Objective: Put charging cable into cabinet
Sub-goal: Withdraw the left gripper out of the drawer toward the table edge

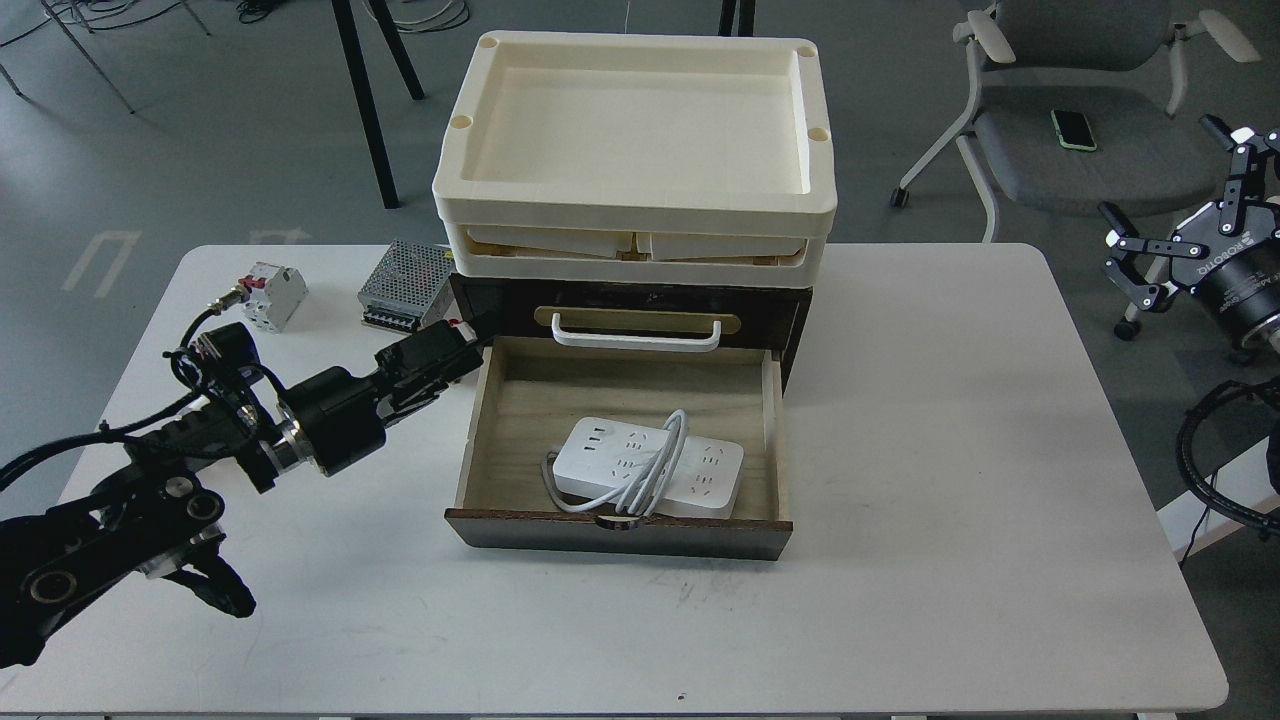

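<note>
The charging cable (650,468), a flat white power strip with its white cord looped round the middle, lies flat inside the pulled-out lower drawer of the dark brown cabinet (620,531). The strip is toward the drawer's front, with the cord hanging near the front board. My left gripper (450,358) is outside the drawer, just off its back left corner and well above the table. It is empty, with its fingers slightly apart. My right gripper (1185,215) hangs open and empty beyond the table's right edge.
Two stacked cream trays (635,205) sit on top of the cabinet. The upper drawer with its white handle (636,335) is closed. A circuit breaker (272,294), a perforated power supply box (405,287) and a small connector (180,436) lie on the table's left part. A chair (1080,130) stands at the back right.
</note>
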Motion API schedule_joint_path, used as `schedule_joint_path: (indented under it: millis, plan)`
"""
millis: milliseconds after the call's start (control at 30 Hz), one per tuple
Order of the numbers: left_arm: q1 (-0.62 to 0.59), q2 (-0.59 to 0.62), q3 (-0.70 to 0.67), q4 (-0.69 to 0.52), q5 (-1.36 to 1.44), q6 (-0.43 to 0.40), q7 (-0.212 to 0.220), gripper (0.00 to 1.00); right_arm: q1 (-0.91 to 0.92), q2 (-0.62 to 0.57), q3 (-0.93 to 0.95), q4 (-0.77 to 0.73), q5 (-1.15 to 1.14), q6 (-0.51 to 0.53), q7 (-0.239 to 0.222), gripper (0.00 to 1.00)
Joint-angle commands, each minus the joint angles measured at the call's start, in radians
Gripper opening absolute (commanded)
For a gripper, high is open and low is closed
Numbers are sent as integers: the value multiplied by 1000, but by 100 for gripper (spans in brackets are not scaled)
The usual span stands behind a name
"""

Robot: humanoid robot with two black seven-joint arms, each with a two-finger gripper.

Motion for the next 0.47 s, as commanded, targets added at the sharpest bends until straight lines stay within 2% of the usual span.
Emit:
schedule_joint_path:
  millis: [0, 33, 167, 433]
  plan:
    - [1, 53, -149, 31, -340, -251, 0, 90, 0, 3, 27, 9, 1, 0, 0, 100]
    - [-1, 56, -210, 67, -455, -294, 0, 91, 0, 5, 31, 24, 0, 0, 0, 100]
    - [-24, 48, -402, 199, -792, -294, 0, 92, 2, 8, 57, 96, -2, 0, 0, 100]
    - [-53, 7, -418, 231, -835, -294, 0, 94, 0, 21, 137, 104, -5, 0, 0, 100]
